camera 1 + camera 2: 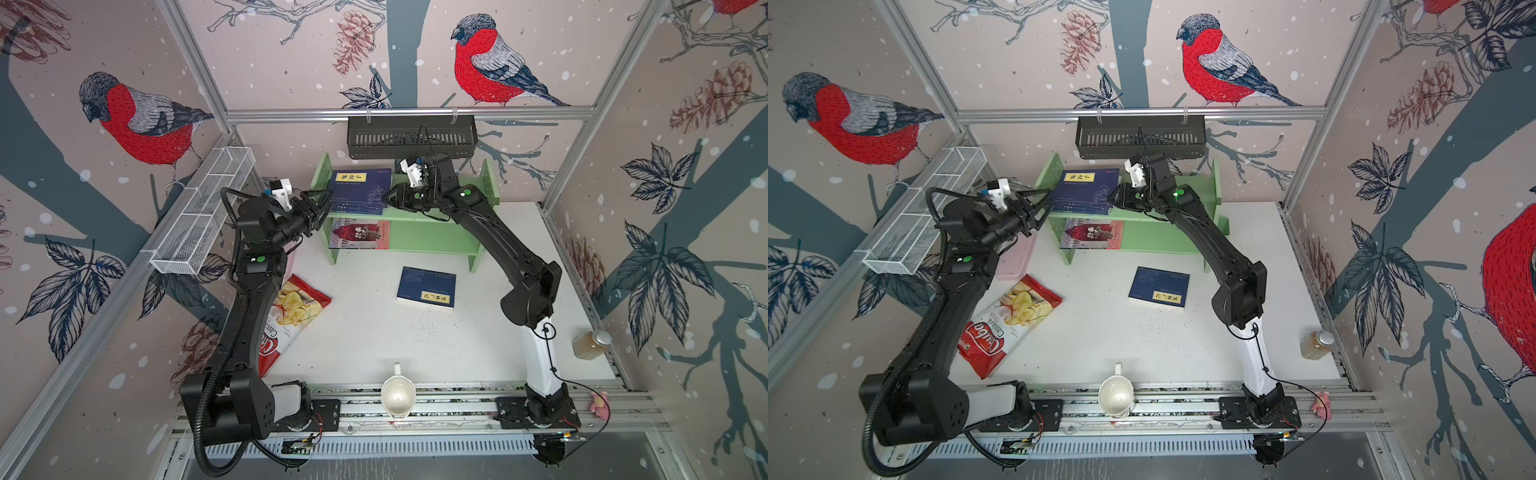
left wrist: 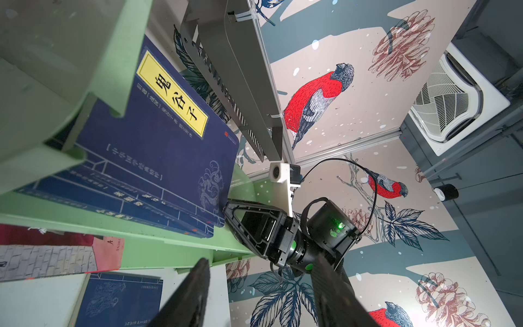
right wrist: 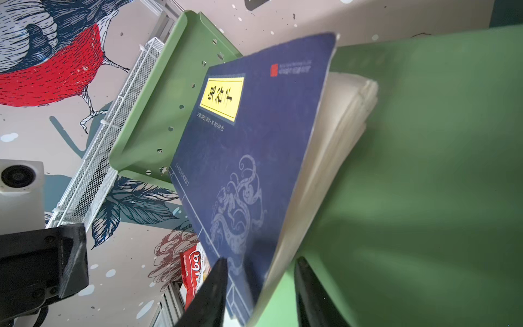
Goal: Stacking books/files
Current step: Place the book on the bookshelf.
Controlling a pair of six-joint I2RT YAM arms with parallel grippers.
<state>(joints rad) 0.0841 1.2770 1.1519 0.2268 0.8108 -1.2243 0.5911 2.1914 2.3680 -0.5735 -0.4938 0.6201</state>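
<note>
A stack of navy books with yellow labels (image 1: 361, 187) (image 1: 1086, 187) lies on the top level of a green shelf (image 1: 432, 239). My right gripper (image 1: 388, 197) (image 3: 261, 258) is at the stack's right edge. Its jaws are open and straddle the top book (image 3: 249, 141), one finger over the cover and one beneath the sagging pages, with a gap left. My left gripper (image 1: 326, 203) (image 2: 262, 258) hangs open and empty at the shelf's left end, beside the stack (image 2: 158, 136). A pink-and-red book (image 1: 359, 233) lies on the lower level. One more navy book (image 1: 427, 286) lies flat on the table.
A red crisp bag (image 1: 291, 320) lies front left beside my left arm, and a pink flat case (image 1: 1017, 257) lies under it. A white mug (image 1: 398, 395) stands at the front rail and a jar (image 1: 590, 343) at the right edge. A black basket (image 1: 411, 135) hangs above the shelf.
</note>
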